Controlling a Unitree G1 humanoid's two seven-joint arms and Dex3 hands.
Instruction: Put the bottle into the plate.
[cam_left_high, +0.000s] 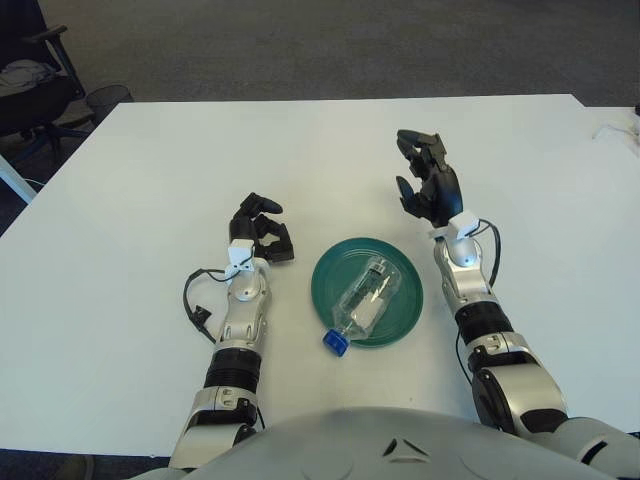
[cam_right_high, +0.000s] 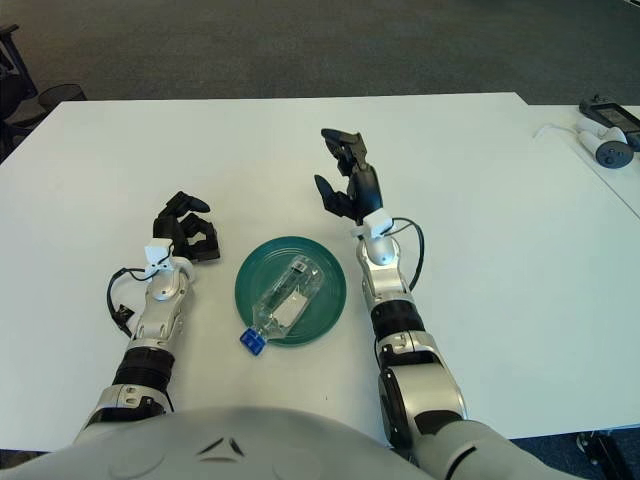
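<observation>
A clear plastic bottle (cam_left_high: 366, 298) with a blue cap (cam_left_high: 335, 343) lies on its side in the green plate (cam_left_high: 401, 270), its cap end sticking out over the plate's near-left rim. My right hand (cam_left_high: 424, 183) is raised just beyond the plate's far-right edge, fingers spread and holding nothing. To the left of the plate is my left hand (cam_left_high: 262, 231), its fingers curled with nothing in them.
The white table (cam_left_high: 150, 160) stretches all around the plate. A dark office chair (cam_left_high: 30, 80) stands off the far-left corner. A white cable and small devices (cam_right_high: 600, 135) lie at the far right edge.
</observation>
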